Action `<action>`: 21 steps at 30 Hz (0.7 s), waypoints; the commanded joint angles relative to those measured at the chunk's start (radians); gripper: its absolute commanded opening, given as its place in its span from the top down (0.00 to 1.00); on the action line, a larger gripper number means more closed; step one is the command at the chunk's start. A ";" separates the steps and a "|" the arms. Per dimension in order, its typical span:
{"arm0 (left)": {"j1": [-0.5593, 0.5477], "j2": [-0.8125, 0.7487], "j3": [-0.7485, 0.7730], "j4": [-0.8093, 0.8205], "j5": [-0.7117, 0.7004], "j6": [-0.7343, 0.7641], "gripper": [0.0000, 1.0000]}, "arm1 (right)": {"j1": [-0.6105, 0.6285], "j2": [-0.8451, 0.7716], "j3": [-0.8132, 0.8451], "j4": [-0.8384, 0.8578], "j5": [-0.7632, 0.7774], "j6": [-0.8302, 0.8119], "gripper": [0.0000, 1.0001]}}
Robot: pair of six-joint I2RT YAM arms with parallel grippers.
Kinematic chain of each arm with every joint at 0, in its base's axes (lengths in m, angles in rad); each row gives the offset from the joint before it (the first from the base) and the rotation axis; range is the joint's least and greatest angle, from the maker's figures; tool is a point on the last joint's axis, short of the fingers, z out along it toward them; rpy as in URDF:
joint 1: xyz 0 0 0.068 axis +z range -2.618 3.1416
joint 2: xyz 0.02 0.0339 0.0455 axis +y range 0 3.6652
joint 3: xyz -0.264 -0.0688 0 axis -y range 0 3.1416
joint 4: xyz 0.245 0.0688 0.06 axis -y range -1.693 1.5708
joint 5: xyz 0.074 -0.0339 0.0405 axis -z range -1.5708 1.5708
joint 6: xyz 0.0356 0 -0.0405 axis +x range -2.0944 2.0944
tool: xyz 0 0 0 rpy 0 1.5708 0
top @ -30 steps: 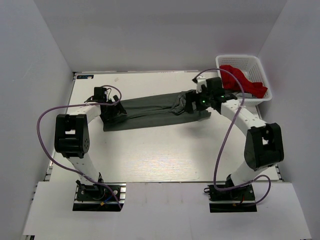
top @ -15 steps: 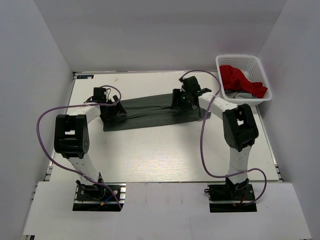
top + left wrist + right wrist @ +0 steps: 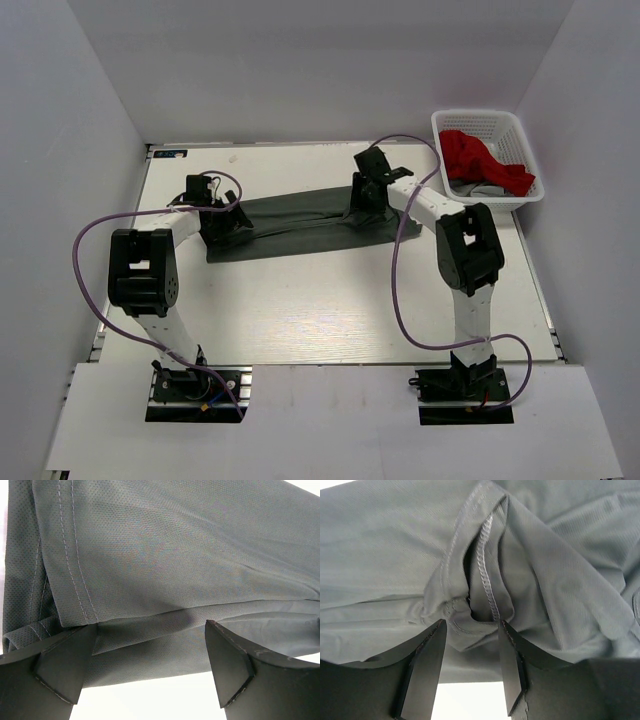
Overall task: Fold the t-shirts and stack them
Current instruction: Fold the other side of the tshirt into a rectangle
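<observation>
White tabletop [image 3: 300, 300] under olive-grey t-shirt [image 3: 300, 215], red t-shirt [image 3: 470, 152] in basket [image 3: 482, 116]

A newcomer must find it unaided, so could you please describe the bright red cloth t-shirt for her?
At the far right corner of the white table stands a white plastic lattice basket. The bright red cloth t-shirt lies crumpled inside it. Unlike the dark olive-grey t-shirt stretched out across the table, it is vivid red, bunched up and inside the basket.

The olive-grey shirt [image 3: 175, 555] runs off frame beyond the left fingers [image 3: 60, 670]; whether the right fingers [image 3: 427, 670] pinch its fold is unclear.
</observation>
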 commanded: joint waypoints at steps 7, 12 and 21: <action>0.003 0.054 -0.053 -0.086 -0.007 0.016 0.00 | 0.023 0.063 0.094 -0.074 0.045 0.024 0.67; 0.012 0.054 -0.053 -0.086 -0.007 0.016 0.00 | 0.035 0.035 0.087 -0.017 0.045 0.008 1.00; 0.012 0.064 -0.053 -0.086 -0.007 0.016 0.00 | 0.040 0.063 0.189 0.032 0.035 -0.121 1.00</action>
